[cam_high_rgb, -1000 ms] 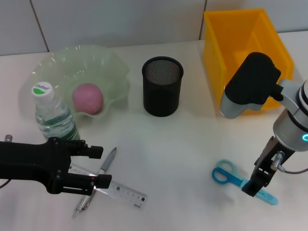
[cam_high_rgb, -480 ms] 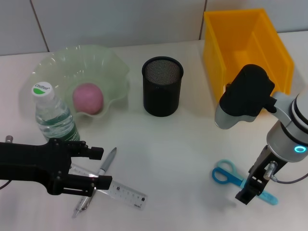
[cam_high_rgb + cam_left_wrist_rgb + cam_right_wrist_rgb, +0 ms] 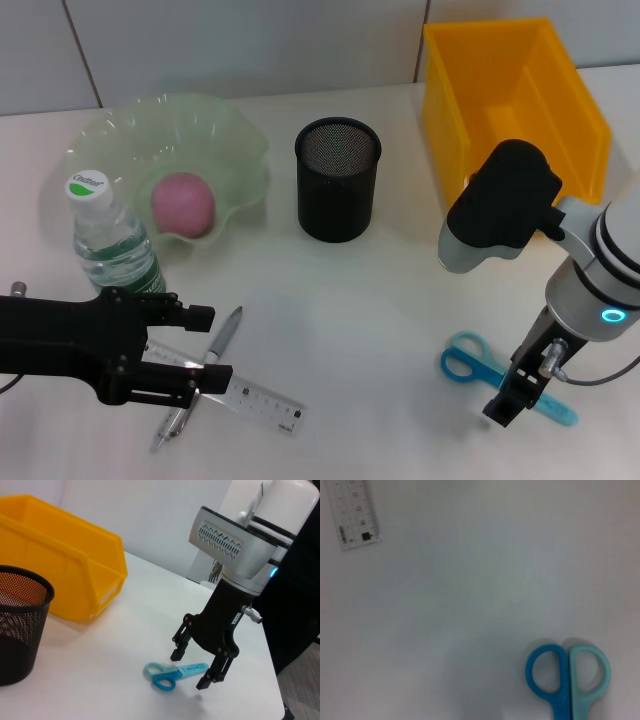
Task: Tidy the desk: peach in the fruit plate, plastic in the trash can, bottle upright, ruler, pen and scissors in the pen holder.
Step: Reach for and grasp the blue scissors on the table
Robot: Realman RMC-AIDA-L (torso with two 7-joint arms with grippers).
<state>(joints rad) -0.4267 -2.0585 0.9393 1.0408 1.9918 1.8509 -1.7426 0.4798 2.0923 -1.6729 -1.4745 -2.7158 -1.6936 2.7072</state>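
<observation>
Head view: glossy blue plastic scissors [image 3: 478,367] lie flat on the smooth white table [image 3: 380,300], blades beneath the right gripper [image 3: 522,385]; the left gripper [image 3: 205,348], fingers parted, straddles the clear ruler [image 3: 250,398] and pen [image 3: 205,368].
Left wrist view: right gripper [image 3: 202,667] spread over the scissors [image 3: 175,673].
Right wrist view: oval scissor handles [image 3: 567,675].

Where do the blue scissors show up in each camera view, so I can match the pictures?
Head view: scissors lie flat on the table near the bottom right, partly under the open right gripper.
Left wrist view: scissors lie low in the middle, between that gripper's fingers.
Right wrist view: only the scissors' handle loops show, at the lower right.
Shared landmark: the scissors' blue and teal loops.
</observation>
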